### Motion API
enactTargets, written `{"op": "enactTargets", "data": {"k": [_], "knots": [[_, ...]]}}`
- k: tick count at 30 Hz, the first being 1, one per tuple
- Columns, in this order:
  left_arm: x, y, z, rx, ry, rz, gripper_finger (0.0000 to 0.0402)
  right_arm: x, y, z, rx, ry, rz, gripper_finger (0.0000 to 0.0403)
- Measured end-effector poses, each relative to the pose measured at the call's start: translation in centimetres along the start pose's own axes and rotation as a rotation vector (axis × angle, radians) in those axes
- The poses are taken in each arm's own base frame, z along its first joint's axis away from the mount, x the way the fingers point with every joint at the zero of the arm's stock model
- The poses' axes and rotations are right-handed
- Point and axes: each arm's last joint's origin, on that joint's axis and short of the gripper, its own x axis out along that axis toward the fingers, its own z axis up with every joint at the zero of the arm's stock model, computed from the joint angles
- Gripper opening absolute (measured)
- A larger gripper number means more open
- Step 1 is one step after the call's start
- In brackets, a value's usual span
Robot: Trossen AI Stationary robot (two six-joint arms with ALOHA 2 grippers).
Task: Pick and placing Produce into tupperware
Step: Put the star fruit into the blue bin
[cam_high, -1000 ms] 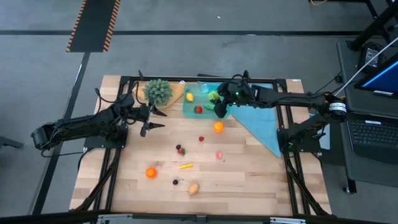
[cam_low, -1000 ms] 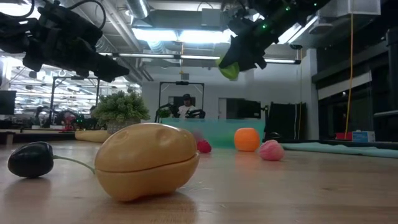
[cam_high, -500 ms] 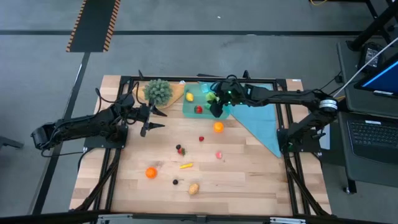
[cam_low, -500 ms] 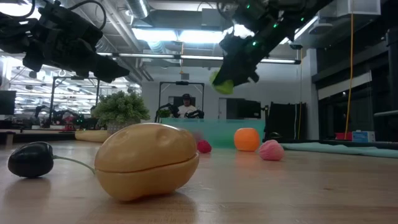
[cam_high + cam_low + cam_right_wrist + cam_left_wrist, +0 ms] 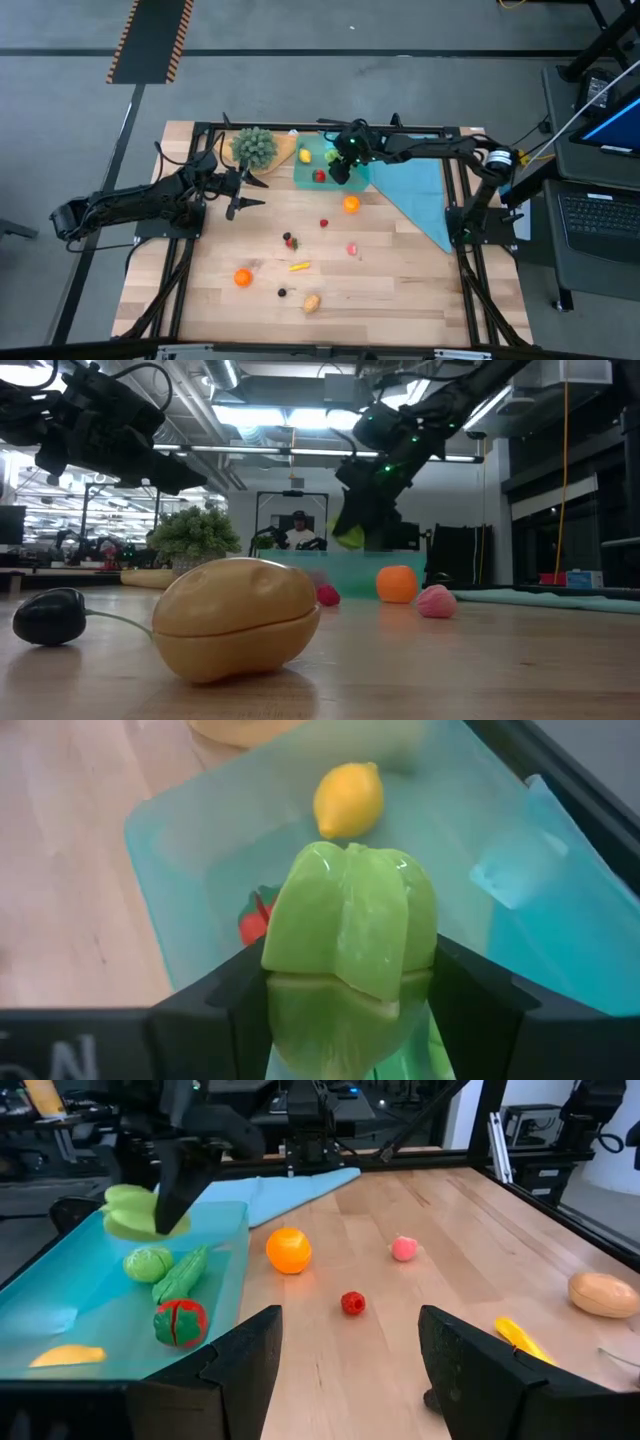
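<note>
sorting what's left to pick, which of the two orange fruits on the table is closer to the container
The orange fruit just beside the container, by the teal cloth. The other orange one lies far off toward the table's front left.

My table: pale wood planks, set in a black metal frame.

Floor about me: grey, smooth, crossed by a dark seam line. A strip of orange-and-black hazard tape bordering a dark mat lies beyond the far left corner.

To my right: a dark desk carrying a laptop with a lit blue screen.

Across the table at low level: an open workshop hall with long ceiling strip lights, exposed beams, a grey wall, a dark doorway frame, a seated person in the distance, and a yellow cable hanging down at right.
</note>
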Motion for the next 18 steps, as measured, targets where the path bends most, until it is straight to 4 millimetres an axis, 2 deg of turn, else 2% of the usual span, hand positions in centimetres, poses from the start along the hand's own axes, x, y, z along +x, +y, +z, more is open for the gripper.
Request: {"op": "enactTargets", "data": {"k": [8,13,18], "knots": [[0.0,0.0,0.0,0.001,0.000,0.000,0.0228,1.8,-0.5,2.2,-0.052,0.155,-0.027,0.0216],[0.0,0.0,-0.1,-0.005,0.008,-0.001,0.0228,3.2,-1.0,2.7,-0.061,0.228,-0.040,0.0216],[0.0,0.0,-0.2,-0.012,0.018,-0.003,0.0228,3.7,-1.1,2.6,-0.065,0.241,-0.041,0.0216]]}}
